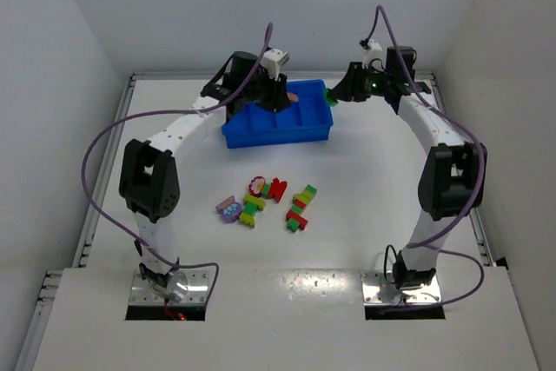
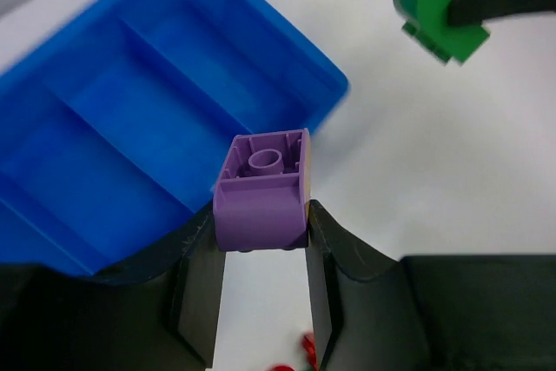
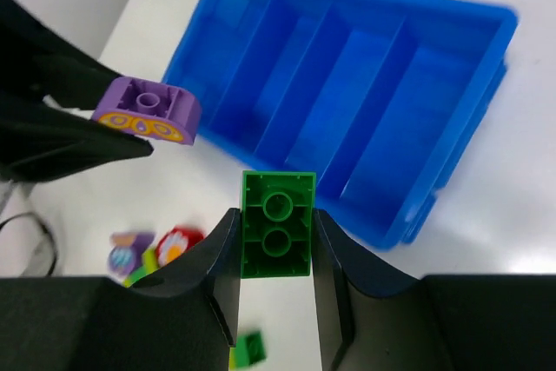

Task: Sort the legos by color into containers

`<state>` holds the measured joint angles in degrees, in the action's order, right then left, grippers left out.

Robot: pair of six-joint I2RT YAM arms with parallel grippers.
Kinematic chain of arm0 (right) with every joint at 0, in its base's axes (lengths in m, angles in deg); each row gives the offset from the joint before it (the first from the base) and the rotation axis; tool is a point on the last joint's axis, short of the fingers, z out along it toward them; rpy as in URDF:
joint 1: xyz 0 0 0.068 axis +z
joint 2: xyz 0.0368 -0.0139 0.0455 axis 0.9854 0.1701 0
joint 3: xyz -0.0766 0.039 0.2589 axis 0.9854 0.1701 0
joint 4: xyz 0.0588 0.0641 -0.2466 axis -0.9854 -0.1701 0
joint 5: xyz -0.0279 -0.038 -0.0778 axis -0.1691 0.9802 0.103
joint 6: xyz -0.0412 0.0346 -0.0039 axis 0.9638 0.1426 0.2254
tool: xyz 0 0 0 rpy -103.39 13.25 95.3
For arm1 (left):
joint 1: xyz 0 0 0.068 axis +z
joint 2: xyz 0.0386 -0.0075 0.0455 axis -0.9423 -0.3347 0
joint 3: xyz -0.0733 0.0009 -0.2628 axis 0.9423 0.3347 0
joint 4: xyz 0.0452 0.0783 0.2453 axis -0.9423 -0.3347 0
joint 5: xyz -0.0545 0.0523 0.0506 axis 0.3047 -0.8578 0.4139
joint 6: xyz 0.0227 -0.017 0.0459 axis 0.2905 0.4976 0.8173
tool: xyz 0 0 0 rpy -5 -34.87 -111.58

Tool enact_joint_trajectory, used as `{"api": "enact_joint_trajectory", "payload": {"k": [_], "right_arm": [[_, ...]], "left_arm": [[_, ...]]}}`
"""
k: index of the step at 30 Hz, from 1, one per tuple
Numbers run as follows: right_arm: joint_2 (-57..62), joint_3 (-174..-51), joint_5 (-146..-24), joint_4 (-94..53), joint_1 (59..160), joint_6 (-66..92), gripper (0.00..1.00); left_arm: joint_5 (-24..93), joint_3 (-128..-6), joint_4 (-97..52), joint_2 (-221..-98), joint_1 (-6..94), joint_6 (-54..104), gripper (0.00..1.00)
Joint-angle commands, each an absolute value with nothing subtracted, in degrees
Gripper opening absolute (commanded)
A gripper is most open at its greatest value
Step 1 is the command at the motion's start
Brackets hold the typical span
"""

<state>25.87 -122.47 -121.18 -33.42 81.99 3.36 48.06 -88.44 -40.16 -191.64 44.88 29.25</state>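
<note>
Legos, small glossy plastic bricks (image 1: 300, 208), lay clustered on the smooth white table (image 1: 373, 215) before the rectangular four-compartment blue plastic tray (image 1: 278, 135). Beside the tray, the left gripper (image 2: 261, 232) clamped an arched purple brick (image 2: 261, 202). The right gripper (image 3: 276, 245) clamped a six-stud green brick (image 3: 276, 223).

We see the blue tray (image 1: 278, 135), four compartments side by side, near the far edge of the table (image 1: 174, 215). Loose red, green, yellow-green and purple legos (image 1: 300, 206) lie clustered mid-table. A purple brick (image 2: 261, 202) and a green brick (image 3: 276, 236) are held aloft near the tray, hollow undersides showing.
</note>
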Motion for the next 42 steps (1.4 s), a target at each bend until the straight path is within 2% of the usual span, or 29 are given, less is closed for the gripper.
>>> {"api": "enact_joint_trajectory", "payload": {"k": [1, 8, 19, 30, 42], "right_arm": [[30.31, -126.99, -110.14, -29.59, 84.77, 0.16, 0.0], [38.04, -133.05, -100.47, -30.12, 88.47, 2.72, 0.0], [49.64, -145.61, -95.9, -28.0, 91.63, 2.97, 0.0], [54.4, -149.14, -89.3, -28.54, 92.69, 4.21, 0.0], [58.35, -152.21, -86.13, -28.54, 92.69, 5.88, 0.02]], "left_arm": [[39.84, -94.62, -42.42, -196.8, 44.78, 30.62, 0.0], [36.58, -100.17, -42.34, -204.1, 44.78, 32.56, 0.0], [33.77, -110.19, -41.81, -212.89, 45.84, 34.31, 0.0], [27.01, -119.06, -42.34, -220.89, 45.84, 34.93, 0.0], [27.0, -124.51, -42.86, -226.69, 45.84, 35.55, 0.09]]}}
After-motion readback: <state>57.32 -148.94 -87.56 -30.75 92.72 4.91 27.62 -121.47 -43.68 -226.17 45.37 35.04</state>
